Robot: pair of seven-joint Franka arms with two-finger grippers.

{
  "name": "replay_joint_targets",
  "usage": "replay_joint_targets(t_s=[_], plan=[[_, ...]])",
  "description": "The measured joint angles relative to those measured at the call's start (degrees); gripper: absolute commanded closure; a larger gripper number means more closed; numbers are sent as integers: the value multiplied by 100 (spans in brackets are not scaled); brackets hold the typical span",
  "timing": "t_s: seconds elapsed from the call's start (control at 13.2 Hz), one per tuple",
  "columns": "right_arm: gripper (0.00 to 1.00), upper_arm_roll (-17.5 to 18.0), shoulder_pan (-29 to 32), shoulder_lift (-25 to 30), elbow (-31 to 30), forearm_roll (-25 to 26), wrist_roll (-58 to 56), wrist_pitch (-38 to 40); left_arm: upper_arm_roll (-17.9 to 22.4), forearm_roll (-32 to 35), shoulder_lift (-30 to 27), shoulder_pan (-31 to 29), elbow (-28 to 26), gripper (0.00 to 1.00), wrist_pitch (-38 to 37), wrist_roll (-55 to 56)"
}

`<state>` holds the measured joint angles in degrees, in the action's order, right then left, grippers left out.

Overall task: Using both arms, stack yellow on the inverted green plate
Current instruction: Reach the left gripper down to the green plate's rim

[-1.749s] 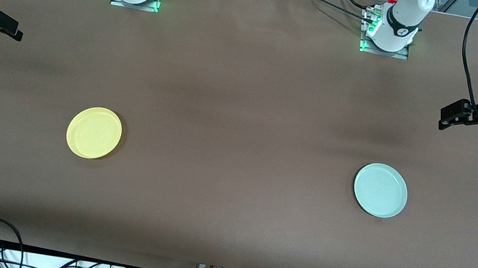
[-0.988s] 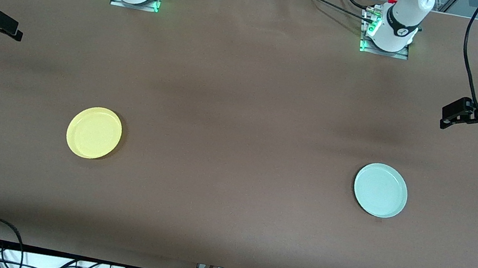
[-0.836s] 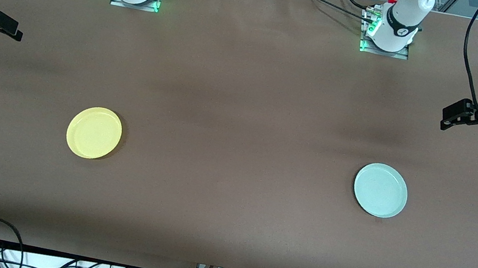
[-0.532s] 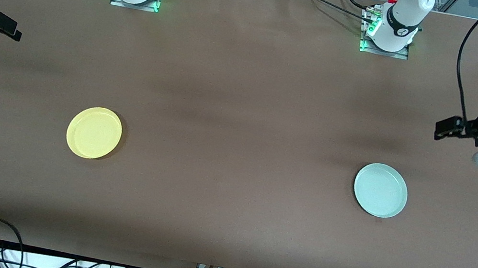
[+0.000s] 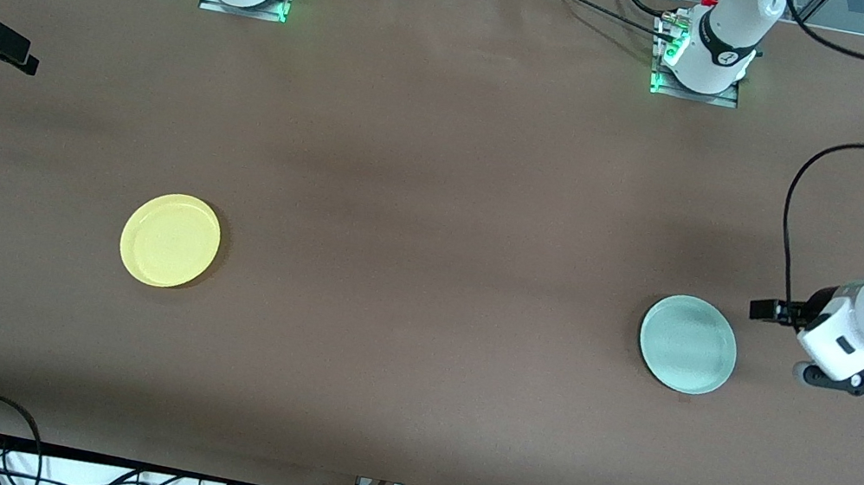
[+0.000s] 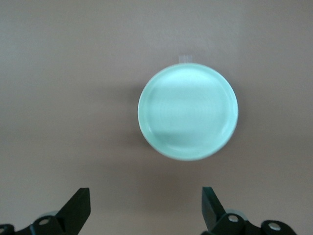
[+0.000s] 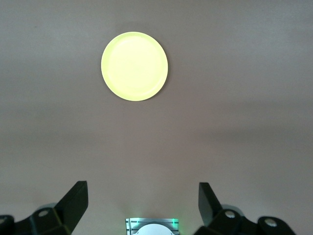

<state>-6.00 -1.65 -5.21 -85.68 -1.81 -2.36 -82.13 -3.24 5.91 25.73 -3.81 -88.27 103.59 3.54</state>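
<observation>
Progress: nothing is stacked yet; the yellow plate (image 5: 170, 240) and the green plate (image 5: 688, 344) are lying well apart on the brown tabletop (image 5: 436, 217), each rim-up, so turning the green one over and placing the yellow one on it are both still to do.
Yellow plate: lying toward the right arm's end of the tabletop, untouched.
Green plate: lying toward the left arm's end, untouched.
Left gripper (image 6: 146, 208): hovering over the tabletop just beside the green plate, fingers (image 6: 78, 205) spread wide and holding nothing.
Right gripper (image 7: 143, 203): waiting over its own end of the tabletop, well apart from the yellow plate, fingers (image 7: 73, 200) spread and empty.
Wrist views: showing the finger gaps plainly.
Front view: showing both plates at once; the left gripper is visible there beside the green plate.
</observation>
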Motion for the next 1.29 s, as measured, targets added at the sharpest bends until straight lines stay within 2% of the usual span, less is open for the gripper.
replay_joint_targets(t_s=[0.46,0.68,0.84,0.91,1.22,1.29], plan=[[0,0,-1,-6,1,-1,0,-1,-21,-17,1349,-437,-331,0,1976,-21],[0,-1,0,-6,1,-1,0,-1,-41,-18,1458,-449,-668,1,2495,-21],[0,-4,0,-6,1,-1,0,-1,-45,-18,1455,-470,-924,19,2826,-21],[0,-14,0,-6,1,-1,0,-1,-47,-18,1454,-480,-1015,24,2917,-35],[0,-233,8,-6,1,-251,0,-2,-65,-18,1414,-493,-1083,66,2963,-246],[0,-278,12,-6,1,-287,0,-2,-66,-18,1400,-493,-1085,74,2962,-300]])
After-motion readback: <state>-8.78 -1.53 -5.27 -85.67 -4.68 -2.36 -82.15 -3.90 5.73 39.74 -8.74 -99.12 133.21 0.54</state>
